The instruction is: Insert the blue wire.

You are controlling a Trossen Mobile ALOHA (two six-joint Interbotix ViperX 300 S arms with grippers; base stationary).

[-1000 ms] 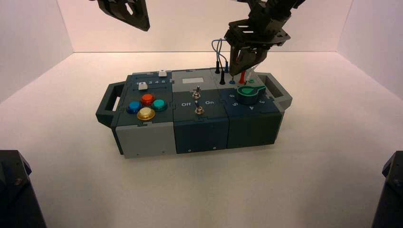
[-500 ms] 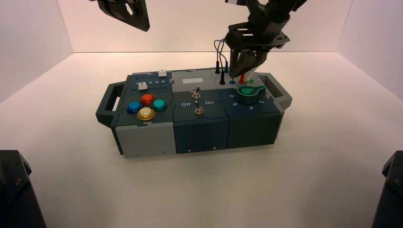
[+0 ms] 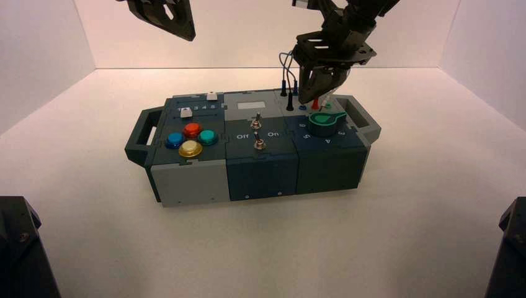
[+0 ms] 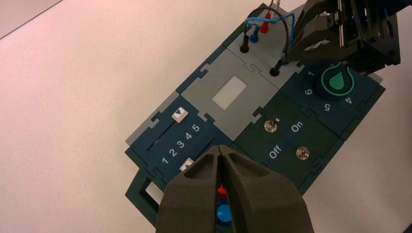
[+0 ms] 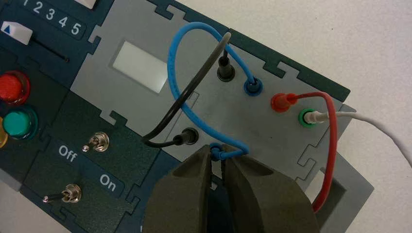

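blue wire [image 5: 173, 73] lay behind the green knob [image 3: 324, 123], its far plug seated. my right gripper [image 5: 219, 154], just behind the knob, clenched the near plug, presumably to steer it home. left gripper [image 4: 219, 148], closed, idled well left of the knob.

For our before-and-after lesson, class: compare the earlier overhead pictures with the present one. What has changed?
The right gripper has lowered slightly at the box's wire panel, and the blue wire's loop has moved a little to the robot's right. The left gripper, the box and the green knob stayed put.
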